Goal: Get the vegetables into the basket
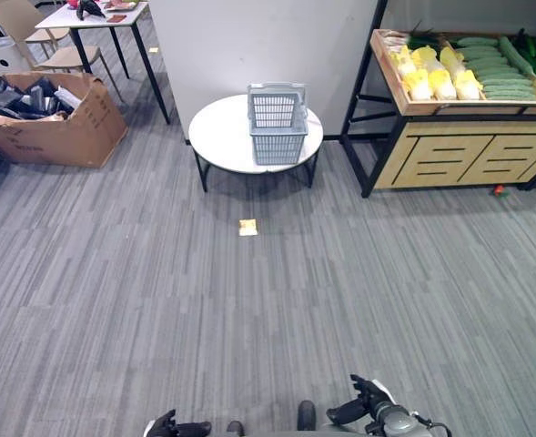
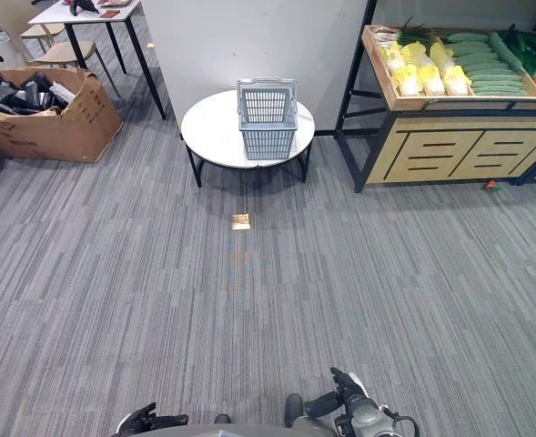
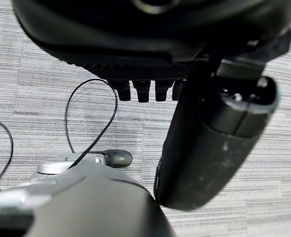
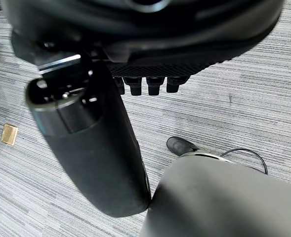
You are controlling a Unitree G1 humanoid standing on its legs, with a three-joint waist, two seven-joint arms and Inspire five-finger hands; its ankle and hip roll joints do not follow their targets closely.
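A grey plastic basket (image 1: 278, 123) stands upright on a round white counter (image 1: 220, 137) in the upper middle of the frame, toward the counter's right half, with its handle raised upright. The basket looks empty as far as its mesh walls let one see.

The vegetables (image 1: 472, 68) lie in a wooden display shelf (image 1: 459, 146) at the upper right of the frame, well apart from the basket. In its tray, yellow-and-white cabbages (image 1: 436, 75) sit to the left, long green cucumbers (image 1: 497, 77) lie stacked to their right, and something red shows at the far right edge, too small to tell what.

On the grey carpet floor (image 1: 249, 309), a small yellowish square marker (image 1: 247, 228) lies just in front of the counter. A large open cardboard box (image 1: 54, 123) full of dark items stands at the upper left, and behind it a white table (image 1: 95, 16) with black legs and a pale chair (image 1: 31, 27) beside it.

The left hand (image 1: 172, 426) shows at the bottom edge, left of centre, and the right hand (image 1: 368, 405) at the bottom edge, right of centre. Both are low and far from the counter and the shelf. In each wrist view the fingers (image 3: 145, 90) hang in a straight, relaxed row with the thumb standing away from them, holding nothing; the right hand's fingers (image 4: 150, 85) look the same, above bare carpet.
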